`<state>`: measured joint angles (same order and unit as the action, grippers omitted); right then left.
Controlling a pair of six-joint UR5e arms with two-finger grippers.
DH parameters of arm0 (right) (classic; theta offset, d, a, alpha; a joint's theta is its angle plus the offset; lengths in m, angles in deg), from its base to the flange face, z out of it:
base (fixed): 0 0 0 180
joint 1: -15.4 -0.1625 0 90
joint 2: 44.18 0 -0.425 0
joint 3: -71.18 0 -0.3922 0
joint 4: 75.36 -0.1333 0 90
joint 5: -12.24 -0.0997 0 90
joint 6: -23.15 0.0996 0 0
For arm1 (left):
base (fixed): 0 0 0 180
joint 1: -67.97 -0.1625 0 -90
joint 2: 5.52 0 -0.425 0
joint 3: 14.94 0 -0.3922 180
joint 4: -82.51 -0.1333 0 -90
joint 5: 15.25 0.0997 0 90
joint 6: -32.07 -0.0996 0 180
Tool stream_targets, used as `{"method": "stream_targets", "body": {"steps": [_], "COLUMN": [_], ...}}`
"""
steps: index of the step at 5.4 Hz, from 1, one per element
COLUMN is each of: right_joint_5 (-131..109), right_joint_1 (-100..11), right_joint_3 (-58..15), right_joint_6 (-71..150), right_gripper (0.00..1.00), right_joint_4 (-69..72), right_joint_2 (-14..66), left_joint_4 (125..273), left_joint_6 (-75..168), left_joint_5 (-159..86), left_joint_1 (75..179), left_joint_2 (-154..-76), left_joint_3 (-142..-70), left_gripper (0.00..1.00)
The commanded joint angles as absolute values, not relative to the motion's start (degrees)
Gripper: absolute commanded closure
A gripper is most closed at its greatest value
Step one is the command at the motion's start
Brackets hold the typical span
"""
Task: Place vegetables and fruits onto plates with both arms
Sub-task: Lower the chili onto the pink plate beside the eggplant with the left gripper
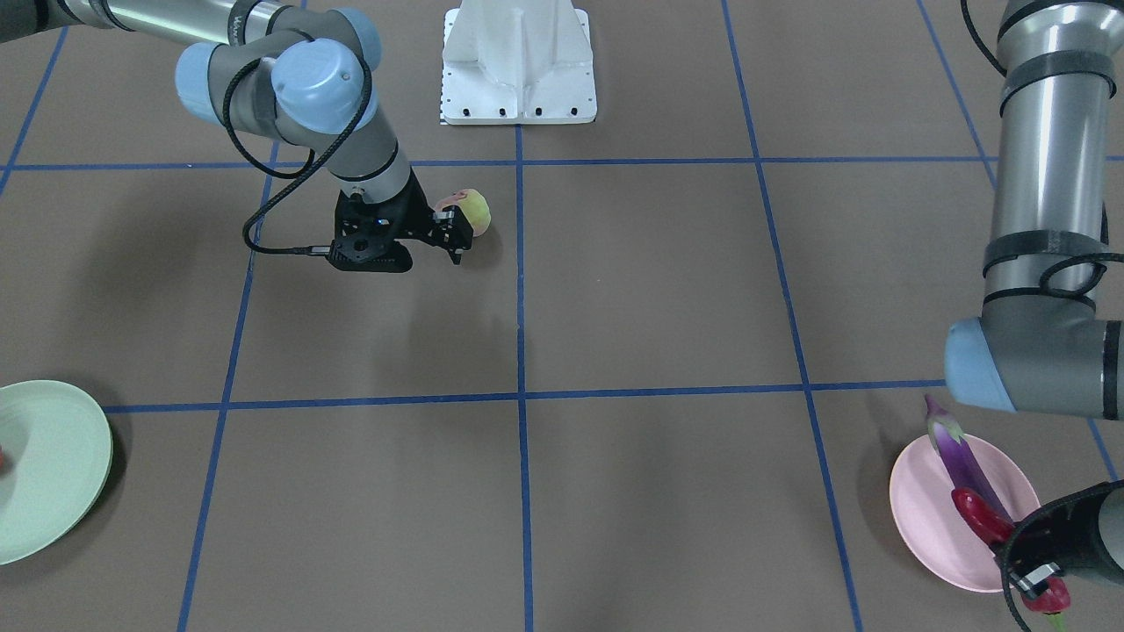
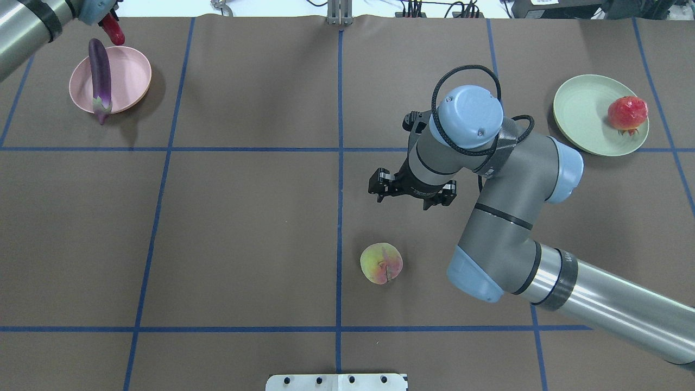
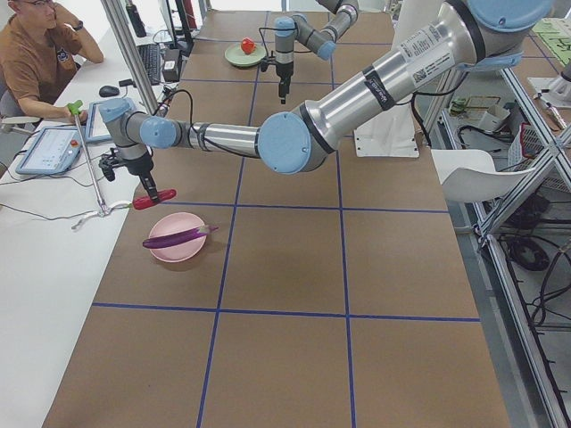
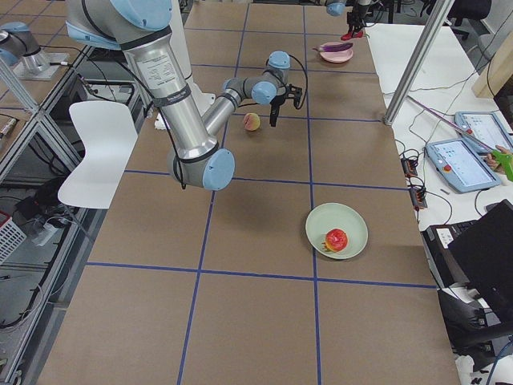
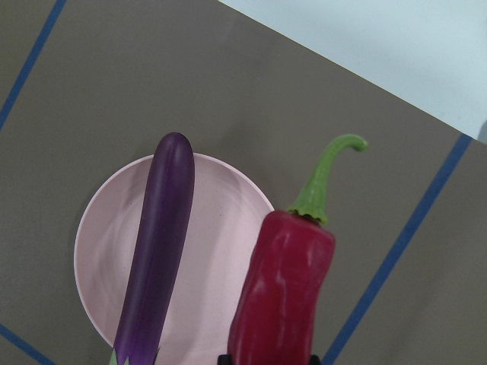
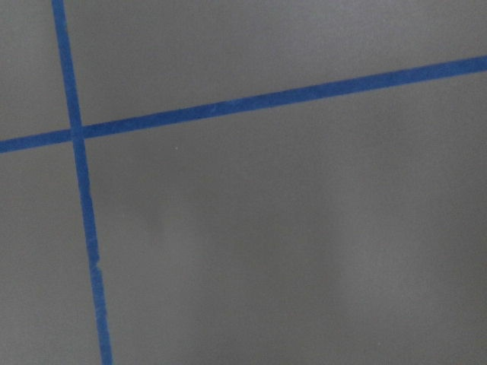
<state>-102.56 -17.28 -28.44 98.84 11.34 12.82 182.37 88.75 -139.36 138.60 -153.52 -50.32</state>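
Eggplant rests on the pink plate, pomegranate on the green plate; left gripper grasps the chili, right gripper gapes empty near the unplaced peach.

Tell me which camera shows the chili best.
The left wrist view: the chili is close and large, stem and wrinkles sharp. The front-facing view shows it partly hidden; overhead catches only one end at the corner; both side views show it small and far.

Plates x2: pink plate, green plate. Veg/fruit x4: eggplant, chili, pomegranate, peach. Arms x2: left arm, right arm.
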Motion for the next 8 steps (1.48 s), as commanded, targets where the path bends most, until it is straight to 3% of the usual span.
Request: {"method": "stream_targets", "body": {"steps": [1, 5, 6, 7, 8], "right_joint_5": [-101.0, -101.1, -101.1, -101.0, -101.0], "right_joint_1": [-15.0, -15.0, -15.0, -15.0, -14.7], "right_joint_3": [-28.6, -28.9, -28.9, -28.9, -29.0], "right_joint_6": [100.0, 100.0, 100.0, 100.0, 100.0], "right_gripper": [0.00, 0.00, 0.00, 0.00, 0.00], "right_joint_4": [12.0, 12.1, 12.1, 12.0, 12.1], "right_joint_2": [12.2, 12.7, 12.8, 12.9, 12.6], "left_joint_4": [192.4, 196.8, 196.9, 196.9, 196.5], "left_joint_6": [97.6, 95.6, 95.5, 92.0, 91.7], "left_joint_5": [-133.2, -130.3, -130.3, -130.1, -130.4], "left_joint_1": [135.0, 132.7, 132.8, 133.4, 134.8], "left_joint_2": [-152.3, -149.9, -149.9, -149.9, -150.0], "left_joint_3": [-46.7, -44.6, -44.6, -45.0, -45.5], "left_gripper": [1.00, 1.00, 0.86, 0.01, 0.00]}}
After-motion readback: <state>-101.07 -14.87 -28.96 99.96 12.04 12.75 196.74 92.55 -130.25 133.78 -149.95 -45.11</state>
